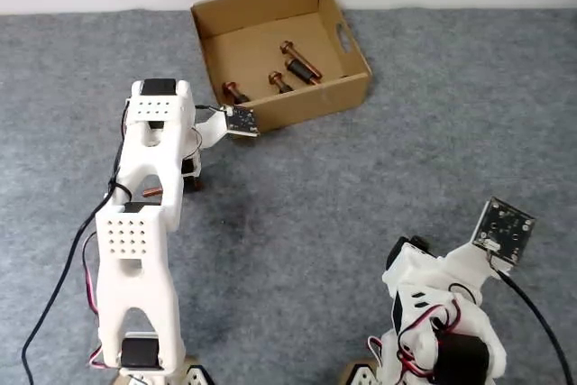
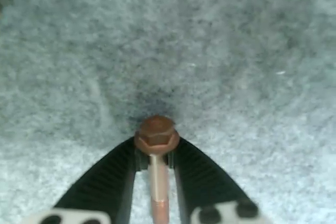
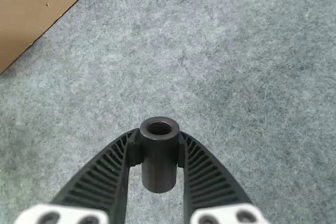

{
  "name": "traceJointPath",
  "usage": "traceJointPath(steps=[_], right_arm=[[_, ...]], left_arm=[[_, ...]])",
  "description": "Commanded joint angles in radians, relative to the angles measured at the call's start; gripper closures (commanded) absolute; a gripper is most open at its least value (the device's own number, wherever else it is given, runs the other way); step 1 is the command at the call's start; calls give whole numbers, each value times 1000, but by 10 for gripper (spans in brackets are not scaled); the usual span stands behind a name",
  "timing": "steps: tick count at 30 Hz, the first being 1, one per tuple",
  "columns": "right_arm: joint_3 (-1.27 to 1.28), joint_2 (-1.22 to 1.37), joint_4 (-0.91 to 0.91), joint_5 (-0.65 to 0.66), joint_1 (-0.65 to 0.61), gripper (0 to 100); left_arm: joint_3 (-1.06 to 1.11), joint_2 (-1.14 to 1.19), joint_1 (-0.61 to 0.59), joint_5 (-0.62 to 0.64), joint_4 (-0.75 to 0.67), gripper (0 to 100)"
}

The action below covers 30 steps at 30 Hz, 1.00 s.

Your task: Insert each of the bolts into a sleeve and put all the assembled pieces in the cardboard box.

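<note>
My left gripper (image 2: pixel 156 157) is shut on a copper bolt (image 2: pixel 156 134), whose hex head points away from the wrist over the grey carpet. In the high view this gripper (image 1: pixel 190 178) is low, in front of the cardboard box (image 1: pixel 315 101), and the bolt's shank (image 1: pixel 151 192) sticks out to the left. My right gripper (image 3: pixel 159 149) is shut on a dark sleeve (image 3: pixel 159 158), held upright with its bore open toward the camera. The right arm (image 1: pixel 437 299) stands at the front right. Four pieces (image 1: pixel 299 62) lie inside the box.
Grey carpet (image 1: pixel 361 178) covers the table between the two arms. A corner of the box (image 3: pixel 37 3) shows in the right wrist view. Cables (image 1: pixel 63 277) run along the left arm's outer side.
</note>
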Motion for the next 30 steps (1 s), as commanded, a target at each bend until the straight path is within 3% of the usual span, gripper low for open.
traceJointPath(steps=[1,9,17,25,30], right_arm=[[-11,5,-28,8,4,991],[-25,5,-27,9,2,991],[-38,5,-21,8,2,991],[-41,5,-19,9,1,991],[-84,5,-24,9,-96,991]], left_arm=[[-13,-21,29,78,20,993],[140,-333,46,239,20,993],[584,-741,176,669,20,994],[831,-1138,290,928,-8,995],[952,-1366,322,1085,-84,995]])
